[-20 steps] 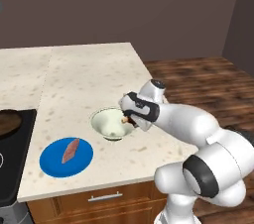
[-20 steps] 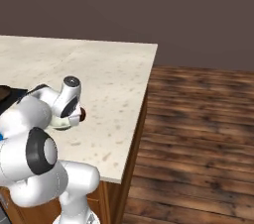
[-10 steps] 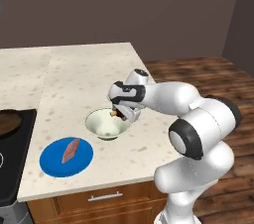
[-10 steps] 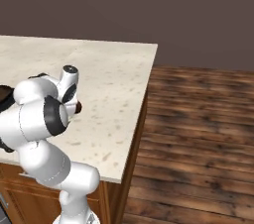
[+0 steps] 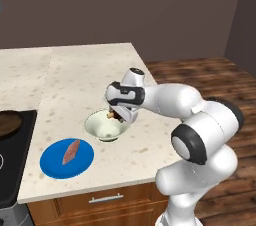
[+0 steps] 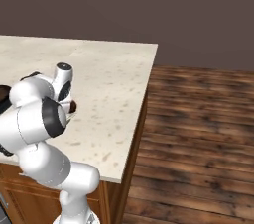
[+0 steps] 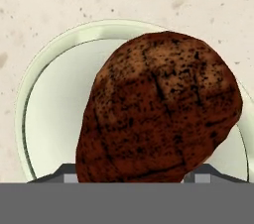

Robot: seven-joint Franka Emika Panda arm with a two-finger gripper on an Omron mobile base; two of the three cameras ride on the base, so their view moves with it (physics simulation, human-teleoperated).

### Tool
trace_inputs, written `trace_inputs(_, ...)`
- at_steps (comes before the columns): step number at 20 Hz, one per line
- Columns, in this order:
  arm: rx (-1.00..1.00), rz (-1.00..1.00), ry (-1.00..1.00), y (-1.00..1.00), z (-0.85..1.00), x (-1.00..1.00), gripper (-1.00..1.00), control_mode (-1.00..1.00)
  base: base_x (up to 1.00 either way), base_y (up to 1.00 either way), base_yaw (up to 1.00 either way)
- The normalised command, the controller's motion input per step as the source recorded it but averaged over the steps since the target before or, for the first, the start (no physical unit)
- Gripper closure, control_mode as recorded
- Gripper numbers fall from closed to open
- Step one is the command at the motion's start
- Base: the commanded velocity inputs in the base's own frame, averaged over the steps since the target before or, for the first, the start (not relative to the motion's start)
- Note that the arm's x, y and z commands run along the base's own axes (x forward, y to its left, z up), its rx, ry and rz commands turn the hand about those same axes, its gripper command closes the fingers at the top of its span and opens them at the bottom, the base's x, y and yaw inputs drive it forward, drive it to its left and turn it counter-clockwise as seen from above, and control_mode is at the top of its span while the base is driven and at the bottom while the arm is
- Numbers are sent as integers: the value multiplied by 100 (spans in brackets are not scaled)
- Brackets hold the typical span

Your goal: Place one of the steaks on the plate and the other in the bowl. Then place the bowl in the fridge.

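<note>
My gripper [image 5: 116, 115] is shut on the dark brown steak [image 5: 113, 115] and holds it just above the right part of the cream-white bowl [image 5: 103, 126] on the counter. In the hand view the brown steak [image 7: 158, 109] hangs in front of the bowl's pale green inside [image 7: 49, 114], between the fingertips. The pinkish-red steak [image 5: 71, 151] lies flat on the blue plate [image 5: 52, 162], to the left of the bowl near the counter's front edge. In the right base view my own arm hides the bowl; a bit of the brown steak [image 6: 72, 106] peeks out beside it.
A black stovetop [image 5: 9, 170] with a dark brown pan [image 5: 7, 124] lies at the counter's left. The speckled counter [image 5: 75, 77] stretches behind the bowl. Its right edge [image 6: 141, 114] drops to a wooden floor [image 6: 198, 134].
The arm has swung left with the brown steak, from beside the bowl's right rim to over the bowl. The pink steak and plate stayed put.
</note>
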Motion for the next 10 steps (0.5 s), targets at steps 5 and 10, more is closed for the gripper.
trace_inputs(5,-1,0,0,40,0,-20,100,-100,0,0,0)
trace_inputs(10,0,0,9,6,-1,15,100,-100,0,0,0)
